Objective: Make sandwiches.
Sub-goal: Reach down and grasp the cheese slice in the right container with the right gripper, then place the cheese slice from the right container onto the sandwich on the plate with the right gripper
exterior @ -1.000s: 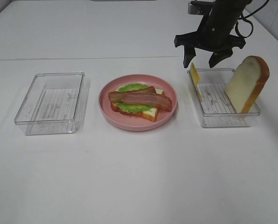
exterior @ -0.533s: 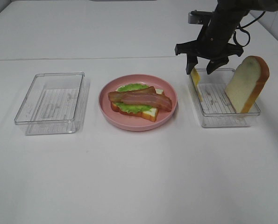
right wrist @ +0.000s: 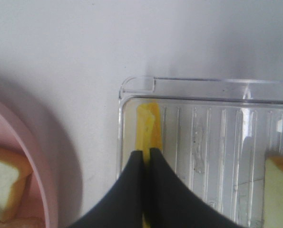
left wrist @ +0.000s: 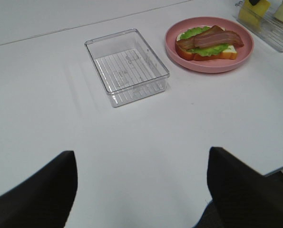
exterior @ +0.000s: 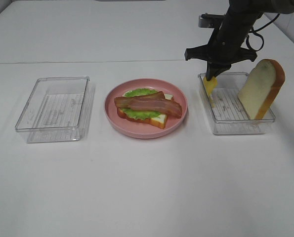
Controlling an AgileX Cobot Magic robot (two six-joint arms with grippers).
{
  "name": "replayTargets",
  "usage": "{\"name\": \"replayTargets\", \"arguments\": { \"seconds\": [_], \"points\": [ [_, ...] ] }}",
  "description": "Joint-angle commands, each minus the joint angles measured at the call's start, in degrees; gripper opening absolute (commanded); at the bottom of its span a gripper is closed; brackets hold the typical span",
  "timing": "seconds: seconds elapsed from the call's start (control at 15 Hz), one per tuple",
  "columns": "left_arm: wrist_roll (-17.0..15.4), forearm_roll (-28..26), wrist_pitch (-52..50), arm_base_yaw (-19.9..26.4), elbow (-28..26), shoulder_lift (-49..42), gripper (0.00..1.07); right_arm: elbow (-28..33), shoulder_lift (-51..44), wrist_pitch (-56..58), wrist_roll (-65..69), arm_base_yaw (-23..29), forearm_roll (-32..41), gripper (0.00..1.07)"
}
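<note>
The open sandwich (exterior: 147,106) lies on the pink plate (exterior: 179,121): one bread slice with green lettuce and bacon strips on top. It also shows in the left wrist view (left wrist: 209,42). My right gripper (exterior: 212,75) is shut on the top edge of a yellow cheese slice (exterior: 209,88) that stands against the near-left wall of the right clear tray (exterior: 235,129). The right wrist view shows the fingertips (right wrist: 137,164) pinched together on the cheese (right wrist: 150,124). A second bread slice (exterior: 261,89) leans upright in the same tray. My left gripper (left wrist: 141,190) is open and empty over bare table.
An empty clear tray (exterior: 53,106) stands left of the plate, also in the left wrist view (left wrist: 127,66). The white table's front edge shows at the lower right of the left wrist view.
My right gripper has come down onto the cheese slice and its fingers have gone from wide open to shut on it. Plate, bread and left tray have not moved.
</note>
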Motion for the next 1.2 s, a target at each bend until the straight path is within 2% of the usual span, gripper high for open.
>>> {"name": "replayTargets", "arguments": {
  "seconds": [0.07, 0.33, 0.47, 0.8, 1.2],
  "points": [
    [-0.2, 0.1, -0.4, -0.3, 0.2, -1.2, 0.73, -0.4, -0.6, 1.1, -0.3, -0.2, -0.4, 0.00],
    [-0.2, 0.1, -0.4, -0.3, 0.2, -1.2, 0.73, -0.4, -5.8, 1.3, -0.5, -0.2, 0.0, 0.00],
    [-0.2, 0.1, -0.4, -0.3, 0.2, -1.2, 0.73, -0.4, -9.6, 1.4, -2.6, -0.1, 2.9, 0.00],
    [-0.2, 0.1, -0.4, -0.3, 0.2, -1.2, 0.73, -0.3, -11.5, 4.2, -14.6, 0.8, 24.4, 0.00],
    [-0.2, 0.1, -0.4, -0.3, 0.2, -1.2, 0.73, -0.3, -4.6, 2.4, -16.6, 9.1, 33.8, 0.00]
  ]
}}
